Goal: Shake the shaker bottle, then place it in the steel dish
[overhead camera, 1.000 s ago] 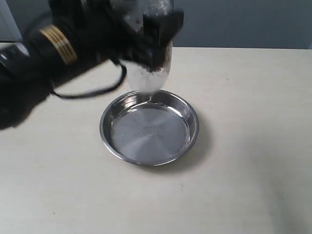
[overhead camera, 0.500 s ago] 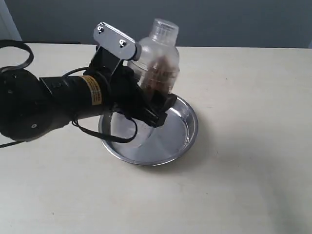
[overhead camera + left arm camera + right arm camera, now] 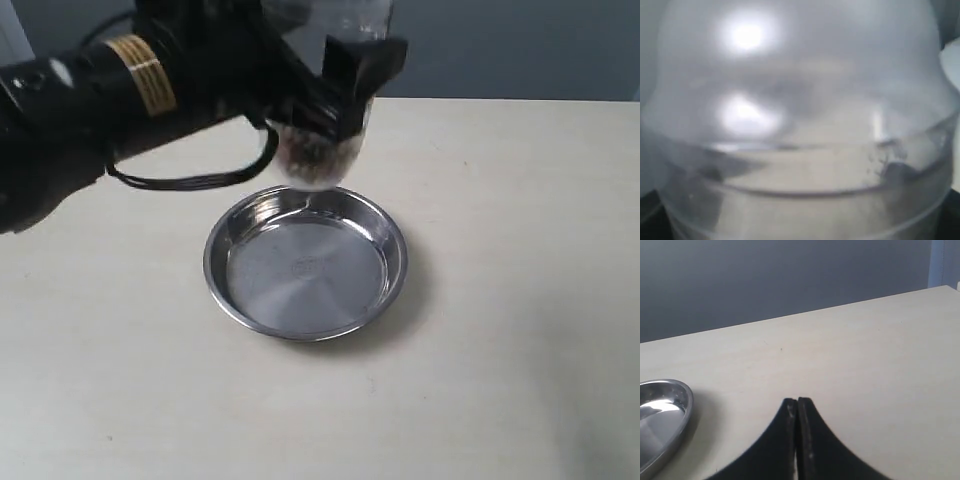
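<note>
The clear shaker bottle (image 3: pixel 322 160) with brown pellets hangs in the air above the far rim of the steel dish (image 3: pixel 305 262), blurred by motion. My left gripper (image 3: pixel 335 85) is shut on the bottle's body, its black arm reaching in from the left. In the left wrist view the bottle (image 3: pixel 800 120) fills most of the picture, with the dark fingers showing at the lower corners. The dish is empty and rests flat on the table. My right gripper (image 3: pixel 798 402) is shut with nothing in it, low over the table to the right of the dish (image 3: pixel 662 415).
The beige table (image 3: pixel 500 300) spreads all round the dish. A dark grey wall (image 3: pixel 520 45) stands behind the table's far edge. A black cable (image 3: pixel 200 180) loops under the left arm.
Over the last second the left arm swung the bottle down tilted into the dish, then lifted it back up above the far rim. The dish has stayed in place.
</note>
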{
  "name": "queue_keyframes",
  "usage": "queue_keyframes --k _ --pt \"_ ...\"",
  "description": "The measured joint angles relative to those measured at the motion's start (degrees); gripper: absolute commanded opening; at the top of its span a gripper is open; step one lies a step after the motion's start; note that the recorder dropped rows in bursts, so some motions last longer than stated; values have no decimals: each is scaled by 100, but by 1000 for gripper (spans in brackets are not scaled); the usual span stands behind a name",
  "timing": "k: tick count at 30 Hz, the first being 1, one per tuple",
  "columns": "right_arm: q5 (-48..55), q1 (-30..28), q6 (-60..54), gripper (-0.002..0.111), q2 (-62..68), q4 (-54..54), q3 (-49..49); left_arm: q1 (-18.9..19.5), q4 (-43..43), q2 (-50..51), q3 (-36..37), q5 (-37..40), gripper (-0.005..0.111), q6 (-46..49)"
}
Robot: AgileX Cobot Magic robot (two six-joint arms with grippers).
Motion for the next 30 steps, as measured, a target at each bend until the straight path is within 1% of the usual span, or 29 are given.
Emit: queue_keyframes --k 1,2,4,5,6,7,9,10,11,12,14,15,16,17,18,19,20,21,22,23,24,25,26,27,28,29,30 --pt "0 0 0 -1 0 0 0 34 -214 243 168 -195 0 161" --pt "0 0 0 -1 0 0 0 49 -314 478 284 -97 0 161" --pt "0 0 0 -1 0 0 0 49 -321 850 458 559 0 139" --pt "0 0 0 -1 0 0 0 49 -209 822 476 700 0 139" --pt "0 0 0 -1 0 0 0 22 -60 462 350 542 0 149" --pt "0 0 0 -1 0 0 0 11 -233 104 226 -2 0 161" --pt "0 0 0 -1 0 0 0 -1 -526 154 362 -595 0 277" --pt "0 0 0 -1 0 0 0 -1 -632 316 491 -547 0 280" --pt "0 0 0 -1 0 0 0 -11 -633 533 695 -290 0 243" --pt "0 0 0 -1 0 0 0 -11 -559 512 719 -277 0 243" --pt "0 0 0 -1 0 0 0 -11 -504 67 455 -626 0 464" --pt "0 0 0 -1 0 0 0 -11 -764 -132 278 -800 0 601" --pt "0 0 0 -1 0 0 0 -11 -923 -12 321 -811 0 653" --pt "0 0 0 -1 0 0 0 -11 -1008 164 430 -790 0 624" --pt "0 0 0 -1 0 0 0 -11 -943 659 665 -282 0 305" --pt "0 0 0 -1 0 0 0 -61 -709 776 733 124 0 164" --pt "0 0 0 -1 0 0 0 -139 -146 528 621 565 0 83" --pt "0 0 0 -1 0 0 0 -186 36 253 428 578 0 153" --pt "0 0 0 -1 0 0 0 -162 -94 -181 32 246 0 419" --pt "0 0 0 -1 0 0 0 -81 -331 -263 -72 19 0 615" --pt "0 0 0 -1 0 0 0 135 -866 -143 -53 -215 0 894" --pt "0 0 0 -1 0 0 0 310 -1328 319 93 164 0 853" --pt "0 0 0 -1 0 0 0 335 -1391 542 191 563 0 803" --pt "0 0 0 -1 0 0 0 265 -1125 598 253 1072 0 761" --pt "0 0 0 -1 0 0 0 189 -803 435 172 1035 0 748" --pt "0 0 0 -1 0 0 0 94 -494 5 -150 702 0 736" --pt "0 0 0 -1 0 0 0 64 -493 -180 -271 402 0 710"
